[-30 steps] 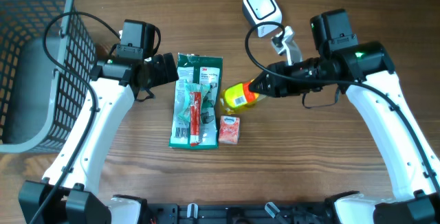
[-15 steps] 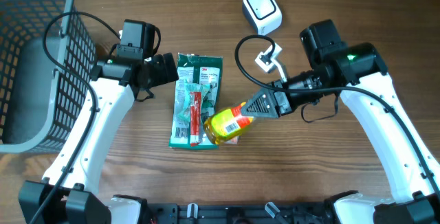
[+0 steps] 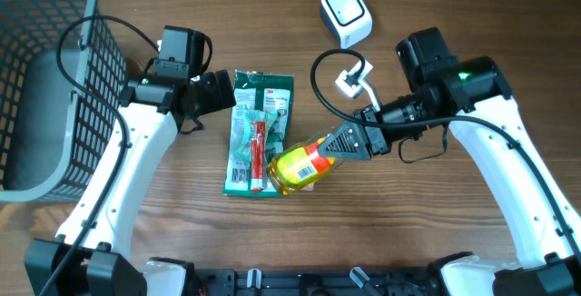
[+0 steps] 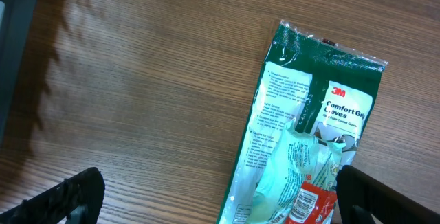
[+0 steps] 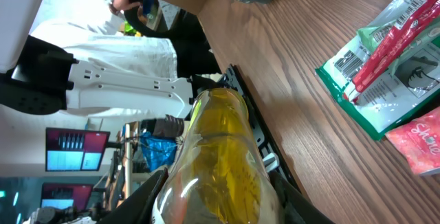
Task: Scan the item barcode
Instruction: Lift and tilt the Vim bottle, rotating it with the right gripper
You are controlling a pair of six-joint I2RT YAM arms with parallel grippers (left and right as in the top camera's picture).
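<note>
A yellow bottle (image 3: 296,165) with a red and white label hangs tilted above the table, just right of the green glove pack (image 3: 259,123). My right gripper (image 3: 338,143) is shut on the bottle's top end. From the right wrist, the bottle (image 5: 220,159) fills the space between both black fingers (image 5: 148,191). The white barcode scanner (image 3: 346,14) stands at the far edge, well away from the bottle. My left gripper (image 3: 227,92) hovers open at the glove pack's top left corner. In the left wrist view the glove pack (image 4: 309,128) lies below with nothing between the fingers.
A red stick pack (image 3: 257,155) lies on the glove pack. A pink tissue pack (image 5: 421,141) lies beside it, mostly hidden under the bottle from overhead. A grey wire basket (image 3: 41,78) stands at the far left. The scanner's cable (image 3: 320,69) runs off the far edge.
My right arm swung the bottle away from the scanner, toward the near side and left, over the pink pack. It has barely moved in the last half second. The left arm stayed still.
</note>
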